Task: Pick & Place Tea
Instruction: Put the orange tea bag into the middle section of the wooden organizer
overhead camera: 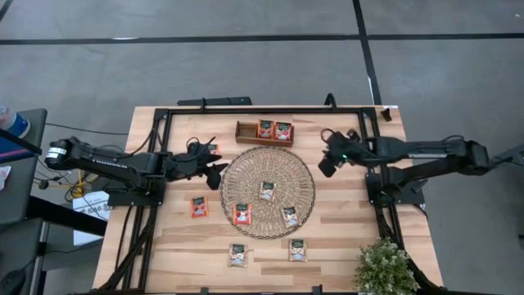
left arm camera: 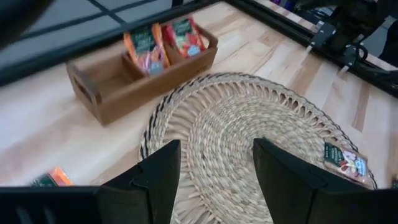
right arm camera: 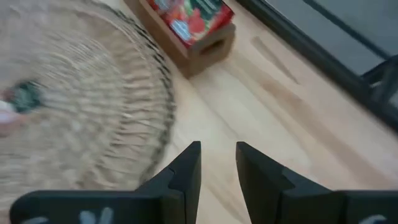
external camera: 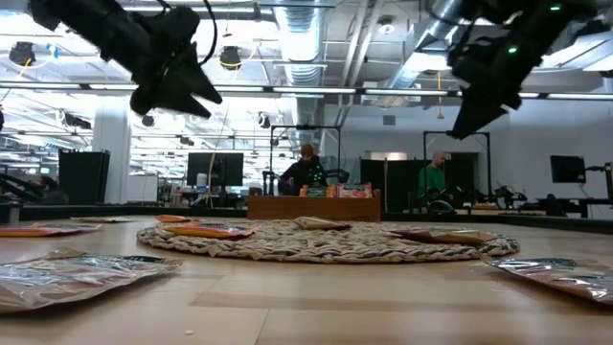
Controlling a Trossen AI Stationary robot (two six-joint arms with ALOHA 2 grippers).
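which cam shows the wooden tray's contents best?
Left wrist view: the wooden tray is close, with two sachets standing at one end. High view shows it small; low view edge-on and distant; right wrist view blurred, cropped.

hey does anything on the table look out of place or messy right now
Nothing looks damaged or spilled. The only untidiness: sachets lie scattered, three on the mat, four on the table, while two sit in the tray.

Right wrist view: woven mat (right arm camera: 81,93) smeared by blur; sachet (right arm camera: 15,102) at its 9 o'clock unreadable, cut by frame edge. Left wrist view: sachet (left arm camera: 53,178) on counter (left arm camera: 43,130) half hidden behind gripper body. Low view: people (external camera: 306,168) behind tray (external camera: 313,205) too small to make out.
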